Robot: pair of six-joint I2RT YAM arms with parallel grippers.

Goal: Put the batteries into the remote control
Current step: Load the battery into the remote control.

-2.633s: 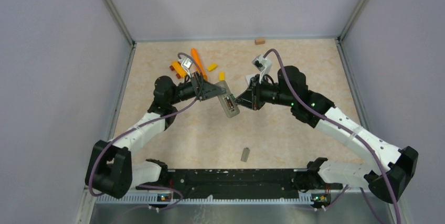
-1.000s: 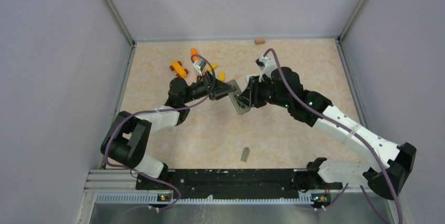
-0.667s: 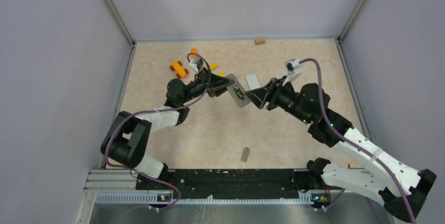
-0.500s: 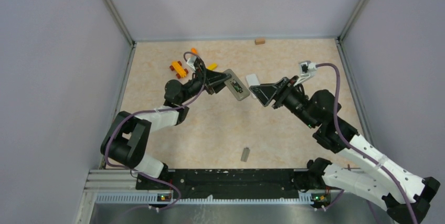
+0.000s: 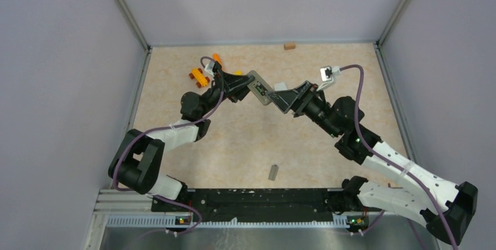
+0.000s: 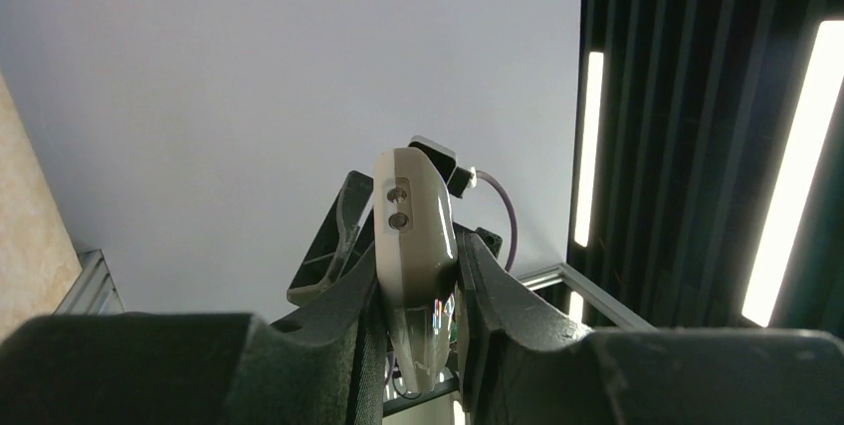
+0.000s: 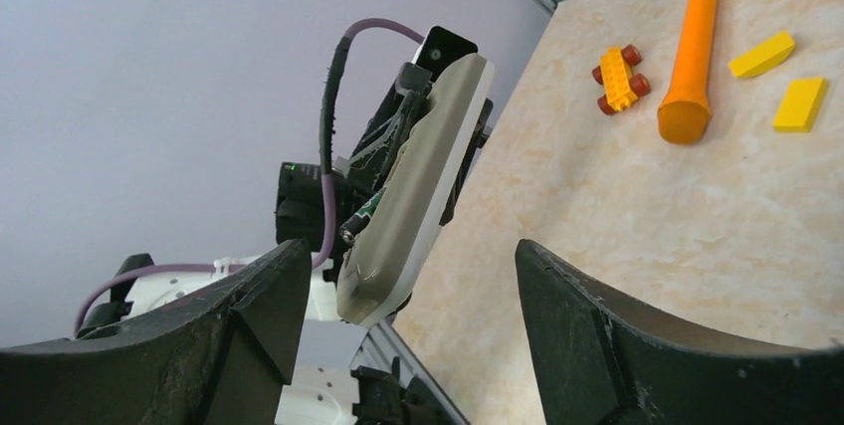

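remote control | clamped in left fingers | right fingers spread beside

Slim grey remote, gripped at one end, tilts aloft.

1. Your left gripper carries the remote control away from the middle of the table and toward the far wall. It now sits farther from the arm bases than it did moments ago.
2. Your right gripper was pressed up to the remote a second ago. It backs off to the right, then swings in again, and now sits just beside the remote's free end.
3. Its jaws spread as it goes and now stand wide apart.
4. A pale flat piece now shows on the table behind the right gripper. The two earliest views barely show it.
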